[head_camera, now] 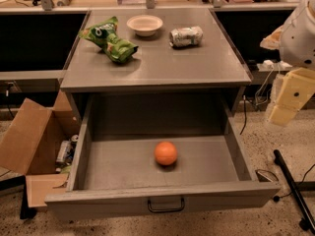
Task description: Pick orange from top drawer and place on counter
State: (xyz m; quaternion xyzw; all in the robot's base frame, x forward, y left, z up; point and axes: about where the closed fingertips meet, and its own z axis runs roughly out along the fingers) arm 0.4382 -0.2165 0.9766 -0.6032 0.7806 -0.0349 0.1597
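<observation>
The orange [166, 153] lies on the floor of the top drawer [98, 168], near its middle. The drawer is pulled fully out, its front panel and dark handle [166, 205] towards the bottom. The counter [162, 58] is the grey top of the cabinet above and behind the drawer. My gripper [287, 102], with pale yellow parts under a white arm, hangs at the right edge, outside and to the right of the drawer, well apart from the orange and holding nothing.
On the counter lie a green chip bag [110, 39], a white bowl [144, 24] and a crushed silvery can [186, 36]. An open cardboard box [34, 141] stands on the floor at the left. A dark pole and cables [293, 181] lie at the right.
</observation>
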